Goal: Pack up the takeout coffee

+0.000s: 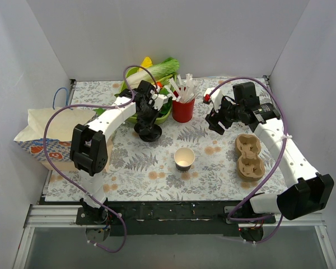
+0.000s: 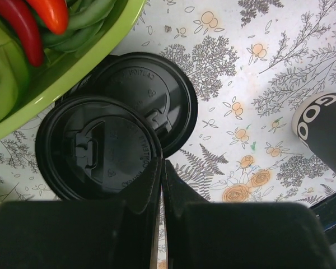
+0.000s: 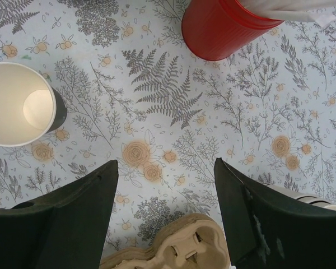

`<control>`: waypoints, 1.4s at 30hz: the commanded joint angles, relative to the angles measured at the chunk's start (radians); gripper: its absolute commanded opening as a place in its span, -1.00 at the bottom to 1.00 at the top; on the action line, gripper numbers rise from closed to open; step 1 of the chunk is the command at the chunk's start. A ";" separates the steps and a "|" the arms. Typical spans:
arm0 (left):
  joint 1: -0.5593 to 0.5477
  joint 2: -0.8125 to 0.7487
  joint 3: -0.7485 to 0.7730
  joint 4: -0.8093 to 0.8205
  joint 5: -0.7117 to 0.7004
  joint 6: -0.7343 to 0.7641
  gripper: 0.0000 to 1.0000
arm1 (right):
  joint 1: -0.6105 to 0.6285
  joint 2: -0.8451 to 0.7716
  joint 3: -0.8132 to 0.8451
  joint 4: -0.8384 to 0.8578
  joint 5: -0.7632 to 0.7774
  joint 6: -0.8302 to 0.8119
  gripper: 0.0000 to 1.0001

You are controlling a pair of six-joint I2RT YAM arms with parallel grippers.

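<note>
The takeout coffee cup [image 1: 184, 159] stands upright and lidless near the middle of the surface [image 1: 134, 179]. A cardboard cup carrier [image 1: 248, 157] lies toward the right edge. The right gripper [image 3: 165, 168] hangs over the bare cloth to the left of the carrier's far end, fingers spread wide. A paper bag [image 1: 50, 134] sits at the left edge. The left gripper [image 2: 161, 165] has its fingers pressed together at the rim of the nearer lid [image 2: 95, 148] of 2 overlapping black ones. I cannot tell whether they pinch it. Toward the far edge are a green bowl [image 1: 157, 119] and a red straw holder [image 1: 183, 109].
</note>
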 commanded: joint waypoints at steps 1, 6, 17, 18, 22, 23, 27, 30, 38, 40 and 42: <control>0.000 -0.057 -0.016 0.012 -0.012 0.017 -1.00 | 0.008 -0.018 0.025 0.026 -0.023 0.007 0.54; 0.000 -0.074 -0.004 0.000 -0.005 0.028 -1.00 | 0.009 -0.032 0.001 0.032 -0.017 0.007 0.54; 0.002 -0.337 -0.014 0.105 0.338 0.010 -1.00 | 0.009 -0.048 0.018 0.026 -0.033 0.079 0.52; 0.002 -0.366 -0.058 0.157 0.407 -0.018 -1.00 | 0.009 -0.052 0.023 0.026 -0.071 0.094 0.52; -0.089 -0.469 -0.131 0.270 0.516 -0.055 -1.00 | 0.009 -0.083 0.018 0.049 -0.170 0.221 0.52; -0.141 -0.468 -0.119 0.253 0.526 -0.037 -1.00 | 0.009 -0.088 0.014 0.054 -0.214 0.232 0.52; -0.117 -0.495 -0.177 0.341 0.688 -0.030 -1.00 | 0.009 -0.121 -0.040 0.081 -0.273 0.239 0.52; -0.092 -0.525 -0.284 0.501 0.825 -0.064 -1.00 | 0.009 -0.130 -0.045 0.060 -0.288 0.202 0.53; -0.110 -0.553 -0.806 1.663 1.074 -0.978 -1.00 | 0.009 -0.210 -0.135 -0.014 -0.385 0.217 0.57; -0.113 -0.537 -0.835 1.717 1.063 -1.073 -1.00 | 0.009 -0.229 -0.179 -0.018 -0.399 0.219 0.57; -0.115 -0.516 -0.861 1.754 1.037 -1.130 -1.00 | 0.009 -0.229 -0.202 -0.014 -0.422 0.223 0.57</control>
